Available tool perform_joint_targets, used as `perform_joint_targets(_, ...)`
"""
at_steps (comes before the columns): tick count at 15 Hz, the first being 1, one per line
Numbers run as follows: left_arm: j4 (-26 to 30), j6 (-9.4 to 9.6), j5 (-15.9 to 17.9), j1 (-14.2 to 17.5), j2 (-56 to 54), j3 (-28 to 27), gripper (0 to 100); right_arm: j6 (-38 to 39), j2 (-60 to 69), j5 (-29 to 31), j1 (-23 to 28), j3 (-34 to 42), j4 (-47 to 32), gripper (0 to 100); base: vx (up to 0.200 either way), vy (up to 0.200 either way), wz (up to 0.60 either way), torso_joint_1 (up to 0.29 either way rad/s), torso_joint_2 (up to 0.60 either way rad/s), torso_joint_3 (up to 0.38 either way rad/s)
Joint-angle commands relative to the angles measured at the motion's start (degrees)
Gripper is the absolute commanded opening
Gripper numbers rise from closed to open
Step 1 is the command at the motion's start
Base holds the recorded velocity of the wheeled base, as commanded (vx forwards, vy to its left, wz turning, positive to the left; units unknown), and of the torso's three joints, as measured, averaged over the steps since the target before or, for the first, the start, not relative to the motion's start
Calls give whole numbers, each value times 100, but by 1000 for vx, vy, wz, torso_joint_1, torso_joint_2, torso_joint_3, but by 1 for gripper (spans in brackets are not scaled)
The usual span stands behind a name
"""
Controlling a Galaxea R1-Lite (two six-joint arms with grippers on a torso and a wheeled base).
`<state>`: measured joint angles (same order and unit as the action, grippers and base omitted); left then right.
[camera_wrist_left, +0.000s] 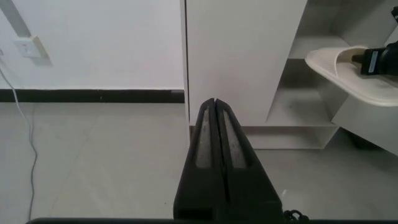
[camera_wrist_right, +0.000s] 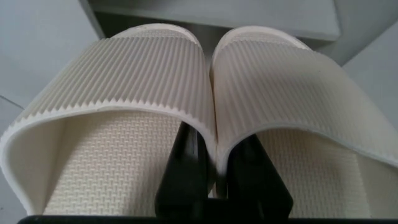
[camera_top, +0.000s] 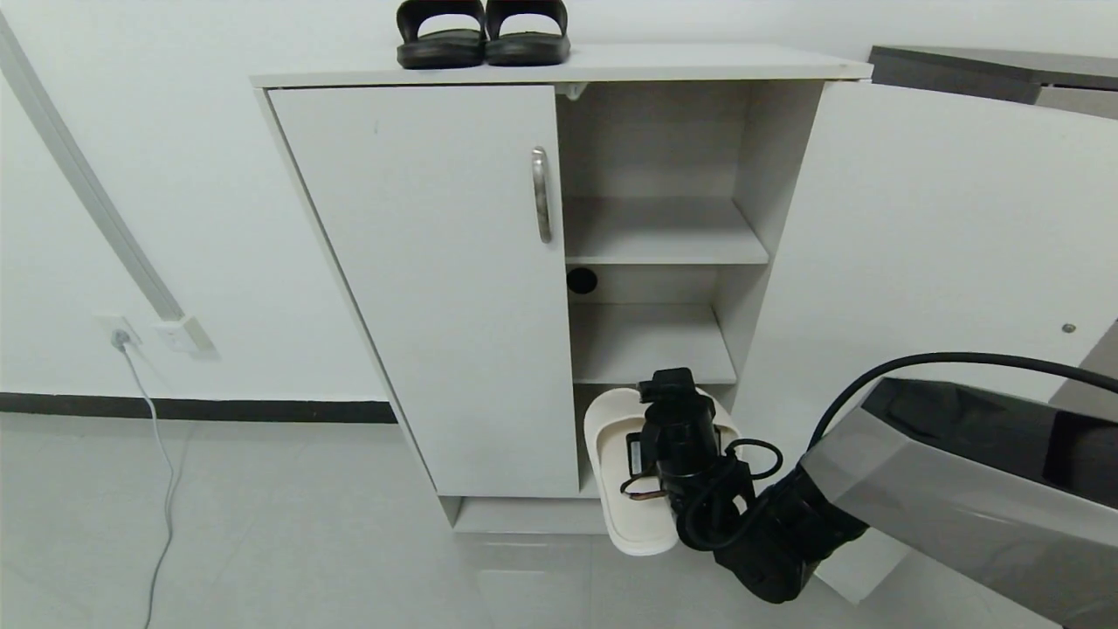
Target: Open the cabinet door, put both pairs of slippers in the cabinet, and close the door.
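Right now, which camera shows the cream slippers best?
The right wrist view: both cream slippers sit side by side, pinched by the right end effector. Head view: the end effector hides much of them; left wrist view: a side glimpse.

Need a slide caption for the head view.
Right gripper holds white slippers at the open cabinet's bottom compartment; black slippers sit on top.

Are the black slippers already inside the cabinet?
No, the black slippers sit on top of the cabinet, while the right gripper holds the white slippers low at its open side.
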<state>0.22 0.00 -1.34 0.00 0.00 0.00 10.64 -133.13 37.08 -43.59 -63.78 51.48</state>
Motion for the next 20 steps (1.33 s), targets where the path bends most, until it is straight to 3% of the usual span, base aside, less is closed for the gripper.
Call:
perform_joint_targets(1, 4, 0, -7, 0, 9, 0, 0, -1, -37, 1, 9, -20, 2, 0, 0, 0, 0, -2, -2, -203)
perform_joint_targets(7, -4, 0, -7, 0, 9, 0, 0, -36, -81, 88, 18, -20, 301, 0, 0, 0, 0, 3, 1, -194)
perform_joint_targets(11, -4, 0, -7, 0, 9, 0, 0, -1337, -266, 106, 70, 366, 2621, 0, 0, 0, 0, 4, 1, -83)
perform_joint_targets(12, -4, 0, -7, 0, 9, 0, 0, -1407, -310, 106, 79, 375, 2788, 0, 0, 0, 0, 0, 0, 0)
perform_joint_targets(20, -4, -9, -7, 0, 9, 0, 0, -1407, -362, 88, 185, 322, 2780, 0, 0, 0, 0, 0, 0, 0)
